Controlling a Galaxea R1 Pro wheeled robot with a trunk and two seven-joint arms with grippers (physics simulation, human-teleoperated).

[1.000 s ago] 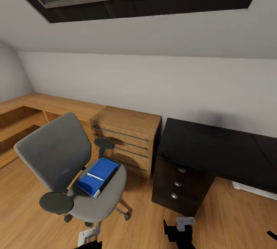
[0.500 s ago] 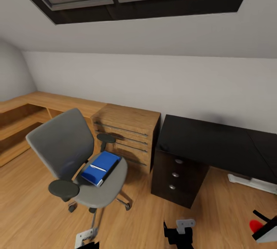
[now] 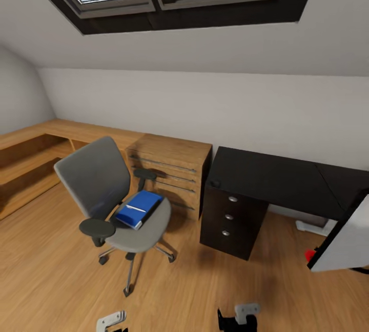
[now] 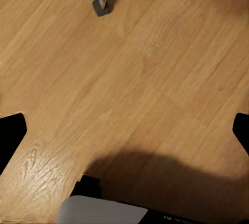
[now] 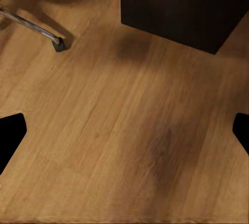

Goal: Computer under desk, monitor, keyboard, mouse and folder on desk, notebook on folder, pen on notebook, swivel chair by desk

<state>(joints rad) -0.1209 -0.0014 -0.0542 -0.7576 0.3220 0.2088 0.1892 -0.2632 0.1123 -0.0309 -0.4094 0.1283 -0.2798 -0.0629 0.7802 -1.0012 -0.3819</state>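
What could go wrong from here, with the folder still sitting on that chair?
The blue folder lies toward the back of the swivel chair seat with a thin white item on it; a nudge to the rolling chair could tip both off. The chair's legs spread over the wood floor between robot and folder, so the base may bump them.

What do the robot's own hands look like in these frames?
Head view: the left hand shows a light grey bracket over black; the right hand a black body topped by a grey-white bracket. Wrist views: fingers are plain black wedges, with a pale grey rounded housing behind the left ones.
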